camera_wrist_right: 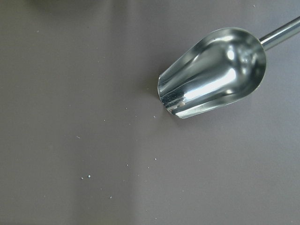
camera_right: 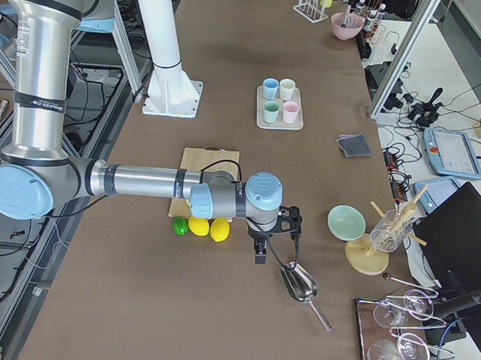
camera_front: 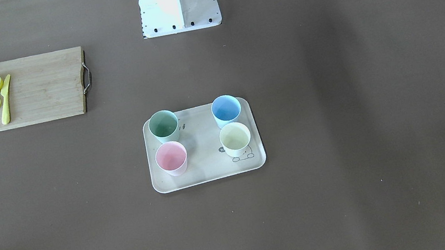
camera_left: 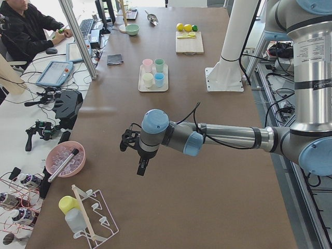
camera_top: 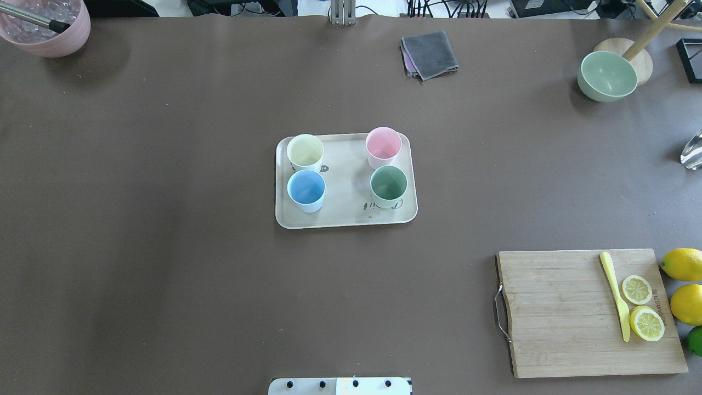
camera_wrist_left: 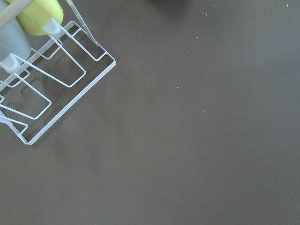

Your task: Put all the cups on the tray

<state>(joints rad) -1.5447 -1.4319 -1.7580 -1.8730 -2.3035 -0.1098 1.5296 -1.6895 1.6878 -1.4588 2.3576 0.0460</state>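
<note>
The cream-beige tray (camera_front: 207,171) lies at the table's middle, also in the overhead view (camera_top: 345,181). All four cups stand upright on it: mint green (camera_front: 163,126), light blue (camera_front: 226,110), pink (camera_front: 171,158) and cream-white (camera_front: 235,138). My left gripper (camera_left: 141,167) hangs over the table far from the tray, near its end by a wire rack. My right gripper (camera_right: 259,256) hangs over the opposite end, beside a metal scoop. Both show only in the side views, and both are open. Neither holds a cup.
A bamboo cutting board (camera_top: 570,312) with lemon slices and a yellow knife lies beside whole lemons (camera_top: 683,264). Folded cloths (camera_top: 429,54), a green bowl (camera_top: 607,75) and a pink bowl (camera_top: 46,24) sit at the far edge. A scoop (camera_wrist_right: 211,72) and a wire rack (camera_wrist_left: 51,89) lie under the wrists.
</note>
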